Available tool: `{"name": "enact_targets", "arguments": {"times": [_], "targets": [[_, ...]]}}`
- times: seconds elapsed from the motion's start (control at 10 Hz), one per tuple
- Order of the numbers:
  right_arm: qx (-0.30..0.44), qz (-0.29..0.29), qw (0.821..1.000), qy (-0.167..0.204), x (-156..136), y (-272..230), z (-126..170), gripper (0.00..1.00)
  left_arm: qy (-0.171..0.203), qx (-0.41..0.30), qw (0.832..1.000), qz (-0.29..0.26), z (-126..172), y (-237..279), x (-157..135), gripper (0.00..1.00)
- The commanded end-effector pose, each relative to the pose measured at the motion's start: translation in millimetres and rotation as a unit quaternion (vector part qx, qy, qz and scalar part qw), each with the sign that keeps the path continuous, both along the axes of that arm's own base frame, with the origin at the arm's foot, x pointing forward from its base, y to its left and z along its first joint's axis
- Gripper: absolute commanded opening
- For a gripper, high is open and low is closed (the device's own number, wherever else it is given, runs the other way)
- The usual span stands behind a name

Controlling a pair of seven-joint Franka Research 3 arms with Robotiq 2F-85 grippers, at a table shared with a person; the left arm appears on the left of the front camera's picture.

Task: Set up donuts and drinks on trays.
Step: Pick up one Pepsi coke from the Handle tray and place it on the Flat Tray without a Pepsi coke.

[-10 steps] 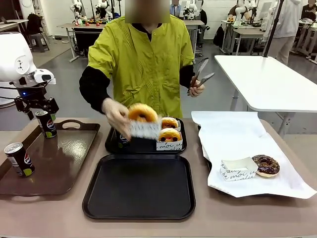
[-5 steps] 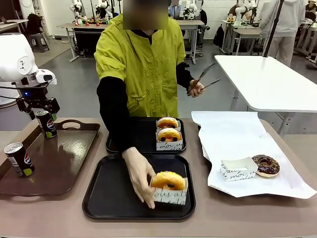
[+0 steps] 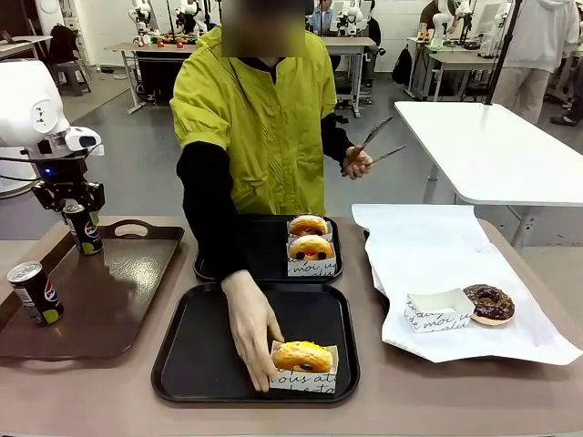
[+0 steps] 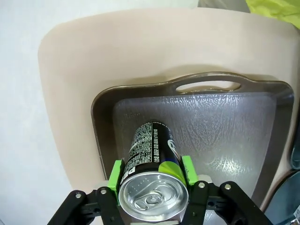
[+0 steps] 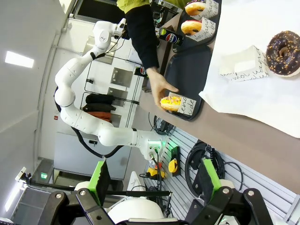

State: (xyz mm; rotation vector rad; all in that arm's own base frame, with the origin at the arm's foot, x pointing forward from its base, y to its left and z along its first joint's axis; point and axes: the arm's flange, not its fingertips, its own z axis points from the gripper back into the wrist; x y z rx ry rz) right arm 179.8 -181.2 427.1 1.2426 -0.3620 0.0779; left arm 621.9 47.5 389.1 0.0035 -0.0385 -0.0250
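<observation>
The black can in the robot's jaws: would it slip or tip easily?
Probably stiff: the can shows no denting between the green pads. Its glossy round side could slip or roll. Tall and slim, it may tip when set on the brown tray.

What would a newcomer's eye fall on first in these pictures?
Most striking is the person's hand resting against a yellow-glazed ring donut in a white paper box on the near matte black tray. At far left, the left gripper is shut on a slim black Pepsi can over the glossy brown tray. A chocolate donut lies on white paper at right.
</observation>
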Motion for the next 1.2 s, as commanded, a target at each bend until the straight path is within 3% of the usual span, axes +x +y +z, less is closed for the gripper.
{"name": "enact_targets", "arguments": {"times": [0.0,0.1,0.2,0.3,0.6,0.7,1.1], "targets": [[0.005,0.002,1.0,-0.009,-1,0,1,1.0,0.007,-0.009,1.0,0.009,7,3,5,0.0],[0.005,0.002,1.0,-0.009,-1,0,1,1.0,0.009,-0.009,1.0,0.011,8,3,5,0.02],[0.005,0.002,1.0,-0.009,-1,0,1,1.0,0.025,0.003,0.999,0.032,9,2,4,0.4],[0.005,0.002,1.0,-0.009,-1,0,1,1.0,0.005,-0.001,1.0,0.002,0,1,-1,0.4],[0.005,0.002,1.0,-0.009,-1,0,1,1.0,0.005,-0.001,1.0,0.002,0,1,-1,0.4],[0.005,0.002,1.0,-0.009,-1,0,1,1.0,0.012,-0.001,1.0,0.008,0,1,-2,0.59],[0.005,0.002,1.0,-0.009,-1,0,1,1.0,-0.044,0.006,0.999,-0.003,123,-30,-98,0.59]]}}
